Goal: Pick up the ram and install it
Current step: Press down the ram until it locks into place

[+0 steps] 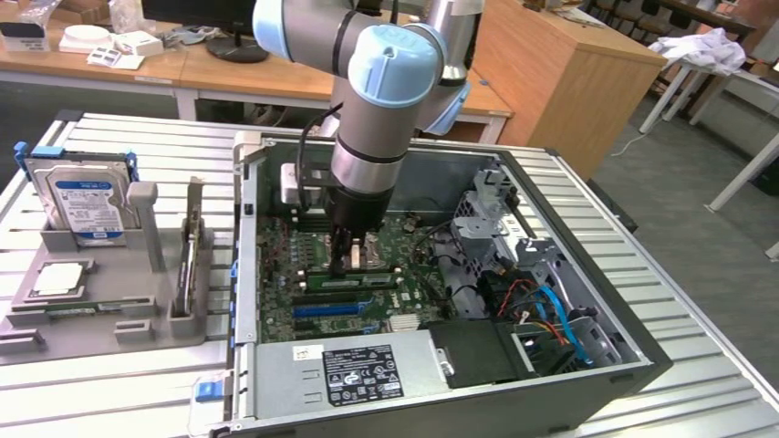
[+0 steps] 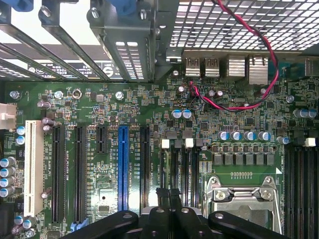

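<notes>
Ram (image 1: 350, 279) is showing as a thin green strip lying along the memory slots inside the case (image 1: 633, 365), just at 6 o'clock of the hand (image 1: 347, 260). The hand is standing narrow, fingers pressed together. I cannot tell whether it is nipping the stick's top edge. The stick is looking light, stiff and fragile, best taken by its long edges, clear of the chips. The label (image 1: 363, 372) at 6 o'clock and the drive (image 1: 83, 201) at 9 o'clock are carrying print too small to read.
</notes>
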### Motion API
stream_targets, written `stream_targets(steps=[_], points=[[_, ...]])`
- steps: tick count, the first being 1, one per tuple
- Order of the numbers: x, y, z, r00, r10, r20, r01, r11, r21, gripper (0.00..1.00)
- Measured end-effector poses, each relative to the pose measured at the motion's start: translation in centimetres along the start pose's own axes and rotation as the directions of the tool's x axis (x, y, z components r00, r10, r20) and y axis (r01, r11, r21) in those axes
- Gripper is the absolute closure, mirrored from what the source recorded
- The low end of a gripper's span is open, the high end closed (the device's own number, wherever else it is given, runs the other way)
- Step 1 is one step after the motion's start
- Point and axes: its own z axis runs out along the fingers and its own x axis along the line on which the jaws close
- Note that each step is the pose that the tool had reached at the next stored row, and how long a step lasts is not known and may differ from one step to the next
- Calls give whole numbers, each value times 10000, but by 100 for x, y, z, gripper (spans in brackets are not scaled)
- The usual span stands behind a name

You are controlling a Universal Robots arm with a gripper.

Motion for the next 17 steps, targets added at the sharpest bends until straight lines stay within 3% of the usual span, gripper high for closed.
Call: stream_targets(steps=[17], points=[[1, 0, 4, 10000, 0, -2, 0, 10000, -1, 89]])
